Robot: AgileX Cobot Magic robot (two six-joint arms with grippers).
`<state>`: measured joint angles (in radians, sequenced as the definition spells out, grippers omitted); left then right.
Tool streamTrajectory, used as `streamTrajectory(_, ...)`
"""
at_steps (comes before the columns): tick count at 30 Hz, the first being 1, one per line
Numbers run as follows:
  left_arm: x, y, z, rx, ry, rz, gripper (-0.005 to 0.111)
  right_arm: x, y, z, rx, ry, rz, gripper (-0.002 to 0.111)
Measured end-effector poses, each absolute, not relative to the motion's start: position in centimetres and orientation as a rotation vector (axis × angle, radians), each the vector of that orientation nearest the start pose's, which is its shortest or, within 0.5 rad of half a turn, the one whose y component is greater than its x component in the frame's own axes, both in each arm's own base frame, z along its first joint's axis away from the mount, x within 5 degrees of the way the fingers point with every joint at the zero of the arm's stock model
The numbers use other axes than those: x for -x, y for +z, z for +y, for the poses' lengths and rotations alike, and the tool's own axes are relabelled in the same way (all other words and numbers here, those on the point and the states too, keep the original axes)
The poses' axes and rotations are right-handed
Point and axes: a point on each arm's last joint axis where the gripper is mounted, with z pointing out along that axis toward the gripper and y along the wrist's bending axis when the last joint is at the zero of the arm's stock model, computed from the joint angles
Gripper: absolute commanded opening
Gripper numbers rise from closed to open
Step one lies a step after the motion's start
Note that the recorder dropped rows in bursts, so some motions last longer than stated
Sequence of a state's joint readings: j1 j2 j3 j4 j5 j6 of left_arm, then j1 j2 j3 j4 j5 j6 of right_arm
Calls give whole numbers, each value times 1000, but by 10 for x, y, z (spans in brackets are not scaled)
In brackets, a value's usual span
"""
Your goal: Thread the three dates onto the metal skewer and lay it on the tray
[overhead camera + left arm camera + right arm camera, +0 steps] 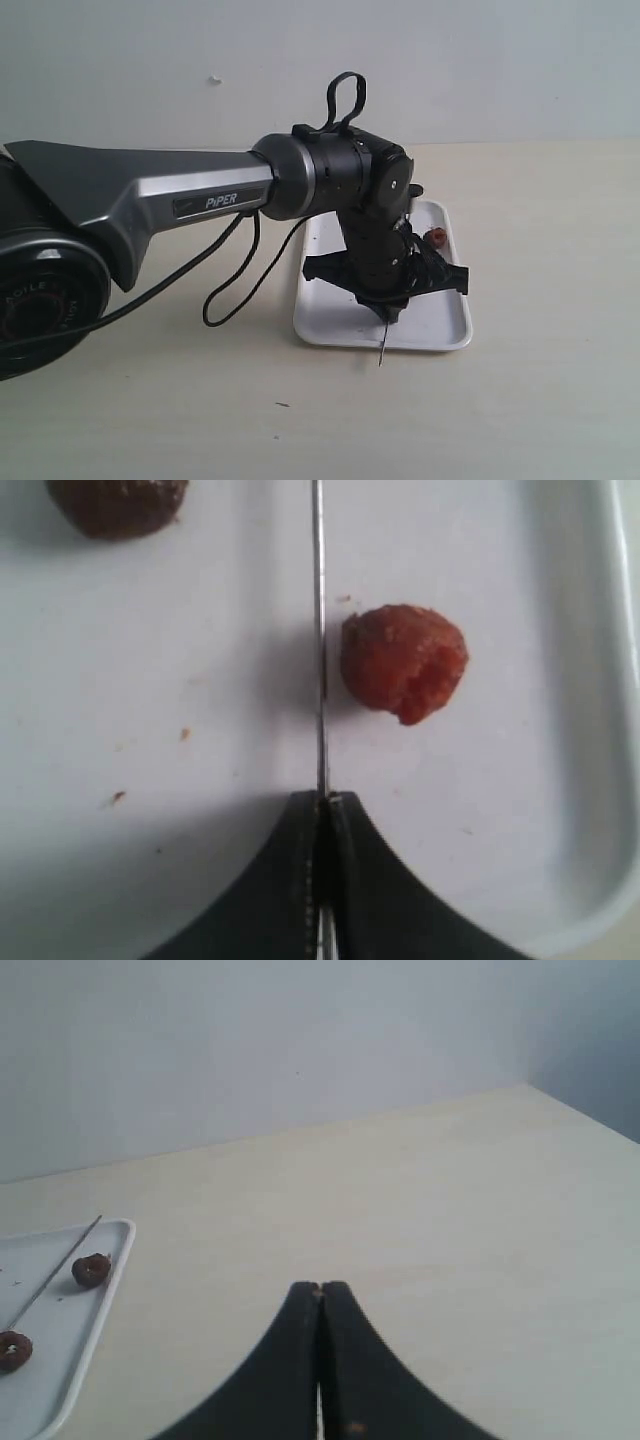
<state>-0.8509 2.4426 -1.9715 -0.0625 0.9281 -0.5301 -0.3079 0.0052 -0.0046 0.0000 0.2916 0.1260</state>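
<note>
Over the tray (600, 730), left gripper (322, 802) is clamped tight on the metal skewer (319, 630), which runs just beside one date (403, 662). Right gripper (320, 1288) is closed, empty, well clear. Risk: the thin rod may pivot or slip in the pinch on lifting; nothing threaded yet.

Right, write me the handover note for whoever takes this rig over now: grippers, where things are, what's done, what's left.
Left gripper: shut on the metal skewer, over the tray.
Right gripper: shut, empty, above the bare table beside the tray.
Dates: one date lies loose on the tray close beside the skewer. Another date lies farther off on the skewer's other side. The third is near the tray's back right corner.
Done: skewer gripped. No date seen threaded.
Left: thread all three dates, then lay the skewer on the tray.
</note>
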Motion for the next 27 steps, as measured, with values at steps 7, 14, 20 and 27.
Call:
streamTrajectory(7, -331, 125, -379, -425, -276, 2912, 0, -52, 188, -17, -383, -131, 1737, 0)
streamTrajectory(14, -330, 203, -363, -546, -205, 2741, 0, -52, 188, -17, -383, -131, 1737, 0)
streamTrajectory(20, -319, 264, -337, -940, -13, 2583, 0, -52, 188, -17, -383, -131, 1737, 0)
streamTrajectory(27, -314, 285, -316, -1184, 84, 2492, 0, -52, 188, -17, -383, -131, 1737, 0)
